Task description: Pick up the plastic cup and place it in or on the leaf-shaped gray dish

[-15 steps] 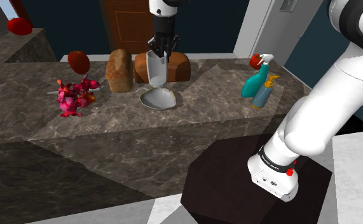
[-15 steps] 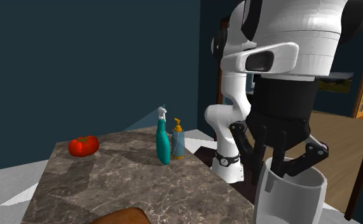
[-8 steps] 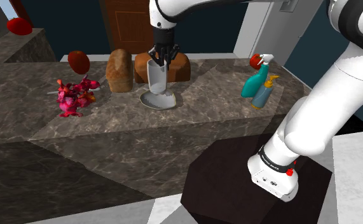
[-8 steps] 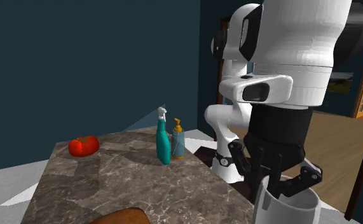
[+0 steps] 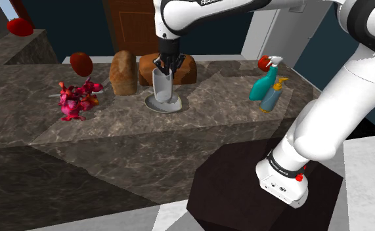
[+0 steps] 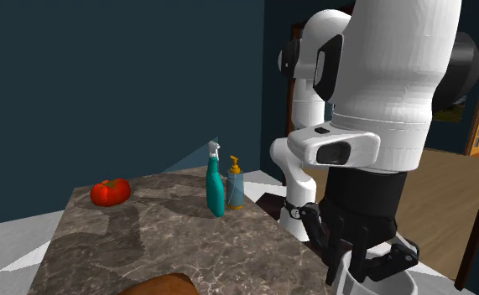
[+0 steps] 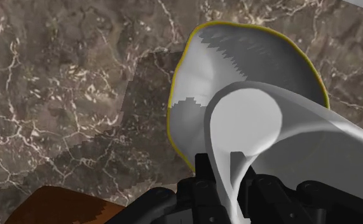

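The jaws of your gripper (image 5: 165, 63) are pinching the wall of the cup (image 5: 162, 86) near its rim. In the wrist view you can see one black finger on each side of that thin wall, with the wall between them.

The cup is pale grey and stands upright. It hangs straight down from the gripper. Its bottom is down in the dish (image 5: 168, 105), and it looks like it sits on it. The dish is grey and shaped like a leaf. In the wrist view it has a thin yellow edge, and the cup covers the part of it nearest the fingers.

The dish lies on the dark marble counter (image 5: 113, 131), nearer the front edge than the back. Just behind the cup is a wide brown loaf (image 5: 182, 68). Beside that, to the shoulder view's left, stands a tall loaf (image 5: 123, 72). Further left there is a round dark red thing (image 5: 81, 63). In front of it lies a heap of pink and red toys (image 5: 77, 100).

Well off to the shoulder view's right, a teal spray bottle (image 5: 263, 81) and a blue pump bottle (image 5: 272, 96) stand close together. A red tomato (image 6: 111, 192) lies on the counter past them, near its far corner.

Your arm goes up from the dark stand (image 5: 245, 184), over the counter, and down to the cup.
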